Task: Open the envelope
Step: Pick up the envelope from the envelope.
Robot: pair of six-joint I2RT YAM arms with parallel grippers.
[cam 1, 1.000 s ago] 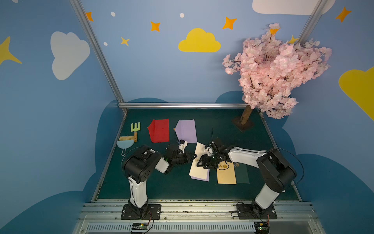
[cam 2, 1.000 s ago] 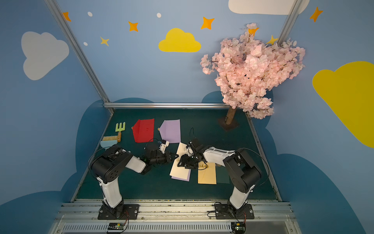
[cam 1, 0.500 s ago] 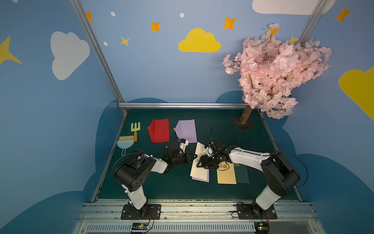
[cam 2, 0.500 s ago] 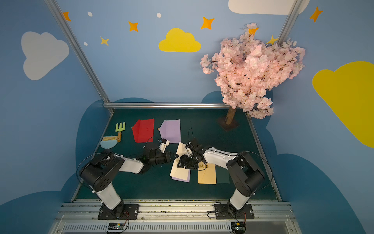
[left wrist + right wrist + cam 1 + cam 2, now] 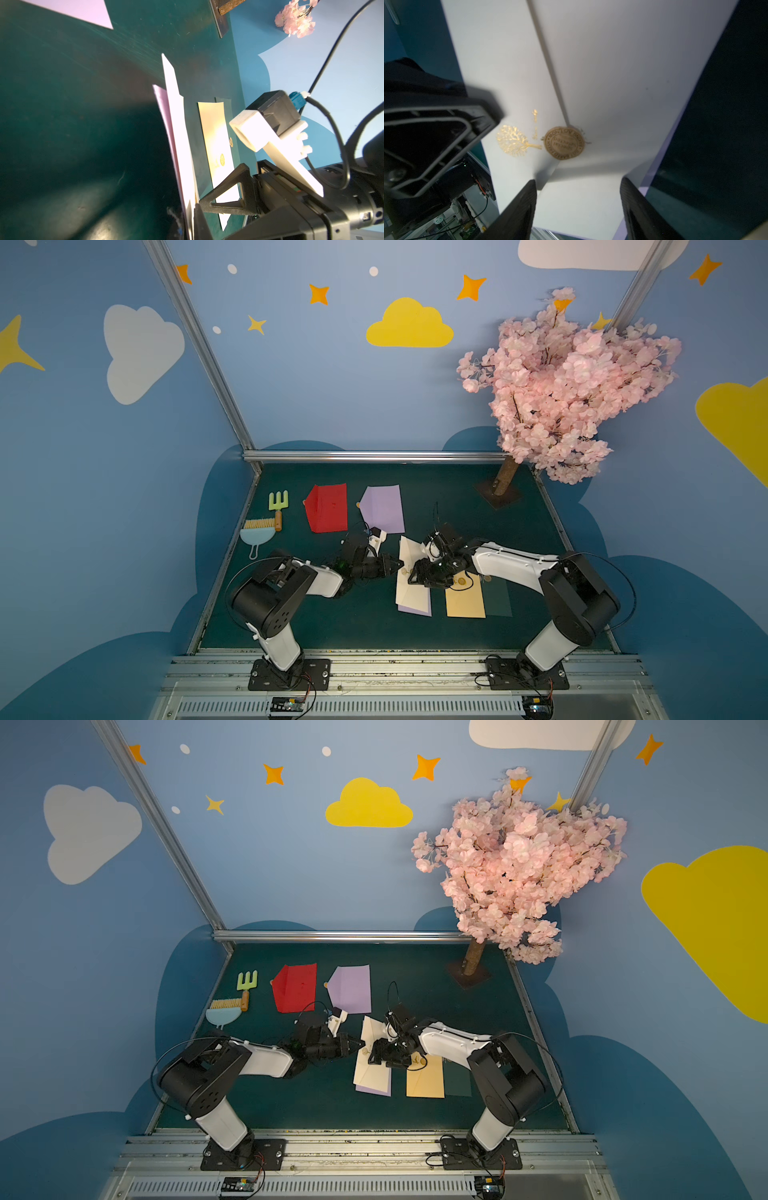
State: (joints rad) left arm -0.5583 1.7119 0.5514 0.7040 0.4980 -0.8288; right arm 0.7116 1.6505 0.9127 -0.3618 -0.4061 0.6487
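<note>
Two pincers: both at the envelope [image 5: 411,595], which lies mid-desk [image 5: 332,626].
Left pincer [image 5: 395,566]: I see it nearly pressed together, pinching the envelope's edge on the left arm's side.
Right pincer [image 5: 577,185]: spread, just over the flap, nothing between its fingers.
Envelope: cream, lying on a lilac envelope [image 5: 411,609], with a tan envelope [image 5: 465,601] just beside it.
Seal [image 5: 564,143]: round, brown, at the flap's tip, next to a gold tree print [image 5: 512,143].
</note>
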